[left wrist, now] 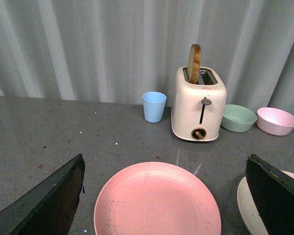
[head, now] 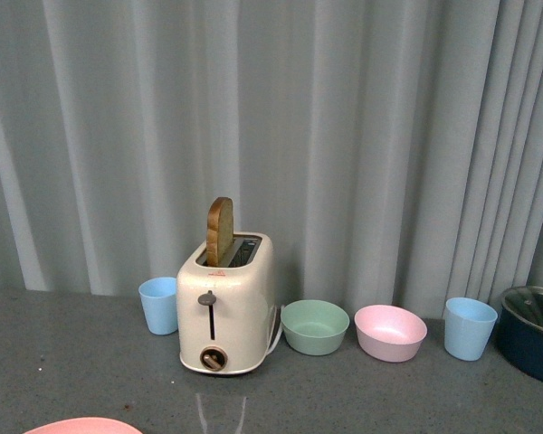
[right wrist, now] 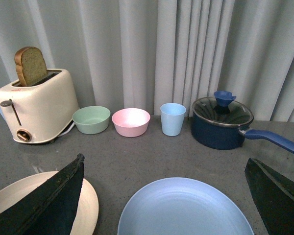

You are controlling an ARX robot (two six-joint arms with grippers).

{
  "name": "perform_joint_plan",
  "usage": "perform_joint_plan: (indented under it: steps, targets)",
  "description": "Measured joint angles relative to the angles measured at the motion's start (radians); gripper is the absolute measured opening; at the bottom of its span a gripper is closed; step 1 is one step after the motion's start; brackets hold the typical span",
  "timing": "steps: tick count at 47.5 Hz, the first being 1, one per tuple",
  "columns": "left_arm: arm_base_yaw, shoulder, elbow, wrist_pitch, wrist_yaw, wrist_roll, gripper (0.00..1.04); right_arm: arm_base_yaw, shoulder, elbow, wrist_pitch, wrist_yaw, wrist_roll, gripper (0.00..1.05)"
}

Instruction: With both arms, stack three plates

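The pink plate lies flat on the grey table, straight below my open left gripper; its dark fingers stand wide on either side of it and touch nothing. A cream-beige plate lies beside the pink one, partly hidden behind a finger. The light blue plate rests under my open right gripper, with the cream-beige plate next to it. The front view shows only a sliver of the pink plate at the lower edge, and neither arm.
Along the grey curtain stand a cream toaster holding a bread slice, two light blue cups, a green bowl, a pink bowl and a dark blue lidded pot with a long handle.
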Motion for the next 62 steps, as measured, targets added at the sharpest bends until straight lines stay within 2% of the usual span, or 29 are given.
perform_joint_plan:
  steps: [55,58,59,62]
  targets:
    - [0.001,0.002,0.002,-0.003,0.005,0.000,0.98,0.000,0.000,0.000,0.000,0.000,0.000,0.97]
    - [0.036,0.192,0.131,-0.307,0.188,-0.002,0.98,0.000,0.000,0.000,0.000,0.000,0.000,0.97]
    - [0.035,0.278,0.183,-0.389,0.220,-0.002,0.98,0.000,0.000,0.000,0.000,-0.002,0.000,0.97]
    - [0.024,0.472,0.279,-0.399,0.238,0.010,0.98,0.000,0.000,0.000,0.000,0.001,0.000,0.97]
